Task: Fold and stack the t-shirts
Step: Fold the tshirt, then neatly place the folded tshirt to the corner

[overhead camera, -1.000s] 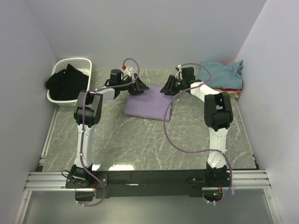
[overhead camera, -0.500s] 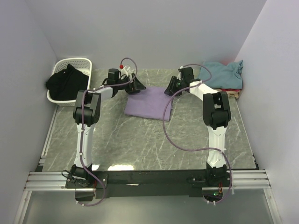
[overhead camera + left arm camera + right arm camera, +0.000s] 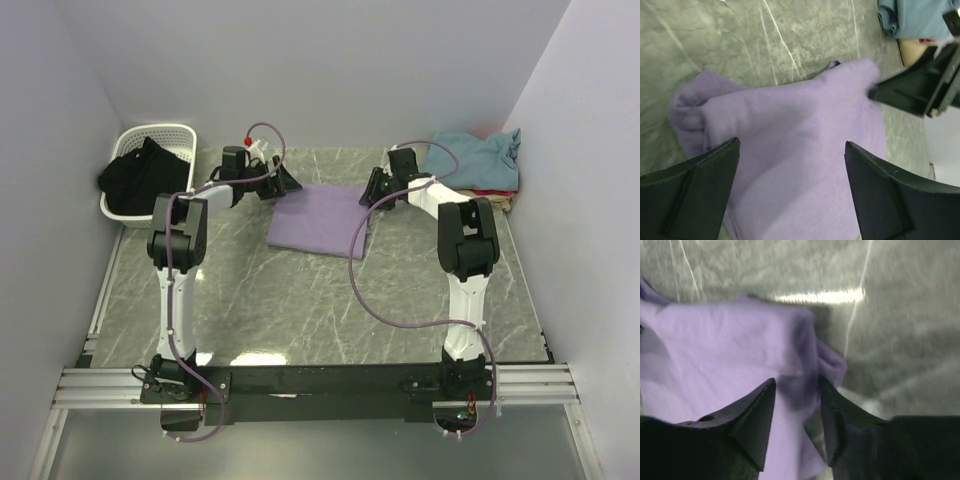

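The lavender t-shirt lies folded into a rectangle on the table's far middle. It also shows in the left wrist view and in the right wrist view. My left gripper is wide open and empty above the shirt's far left corner. My right gripper stands at the far right corner, its jaws partly apart astride the shirt's rolled edge; that view is blurred. A teal t-shirt tops a pile at the back right, with red and tan edges beneath it.
A white basket holding black cloth stands at the back left. Walls close in on three sides. The marbled grey tabletop stretches between the shirt and the arm bases.
Both grippers have drawn apart along the shirt's far edge, the left one to the left and the right one to the right. The lavender shirt stays flat.
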Motion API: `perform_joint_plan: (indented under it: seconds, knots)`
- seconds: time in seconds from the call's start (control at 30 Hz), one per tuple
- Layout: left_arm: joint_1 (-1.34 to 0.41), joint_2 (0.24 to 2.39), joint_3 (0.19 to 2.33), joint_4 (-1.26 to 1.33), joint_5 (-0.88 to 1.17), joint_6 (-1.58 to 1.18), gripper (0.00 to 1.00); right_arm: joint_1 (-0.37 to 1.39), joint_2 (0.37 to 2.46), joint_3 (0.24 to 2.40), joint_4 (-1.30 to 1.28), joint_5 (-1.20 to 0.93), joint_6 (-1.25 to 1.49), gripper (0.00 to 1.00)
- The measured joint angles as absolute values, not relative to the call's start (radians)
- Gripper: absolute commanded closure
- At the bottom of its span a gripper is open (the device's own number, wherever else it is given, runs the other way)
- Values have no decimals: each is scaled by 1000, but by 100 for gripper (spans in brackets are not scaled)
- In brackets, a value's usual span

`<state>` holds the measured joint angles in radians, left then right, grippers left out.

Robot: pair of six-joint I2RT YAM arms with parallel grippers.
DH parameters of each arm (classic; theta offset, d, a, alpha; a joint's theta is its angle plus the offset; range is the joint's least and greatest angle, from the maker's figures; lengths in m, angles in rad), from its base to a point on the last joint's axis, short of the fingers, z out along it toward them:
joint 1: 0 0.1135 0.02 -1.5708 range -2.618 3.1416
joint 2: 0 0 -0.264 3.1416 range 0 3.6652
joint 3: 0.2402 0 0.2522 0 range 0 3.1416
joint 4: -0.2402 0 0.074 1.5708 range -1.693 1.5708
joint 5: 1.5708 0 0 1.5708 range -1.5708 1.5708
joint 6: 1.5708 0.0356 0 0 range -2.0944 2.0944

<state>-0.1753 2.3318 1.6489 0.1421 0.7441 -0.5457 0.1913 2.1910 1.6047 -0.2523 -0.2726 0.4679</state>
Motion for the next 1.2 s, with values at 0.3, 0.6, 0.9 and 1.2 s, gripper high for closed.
perform_joint_plan:
  seconds: [0.3,0.6,0.9,1.2]
  knots:
    - [-167,2072,1491,121,577,-505,7,181,1956,1411,-241,-264,443,0]
    - [-175,1658,1244,39,382,-501,5,181,1721,1175,-224,-298,430,0]
    - [-188,1333,946,-67,253,-518,4,176,1755,1073,-217,-361,429,0]
    - [-188,1220,876,-146,206,-515,3,169,1933,1202,-154,-458,466,0]
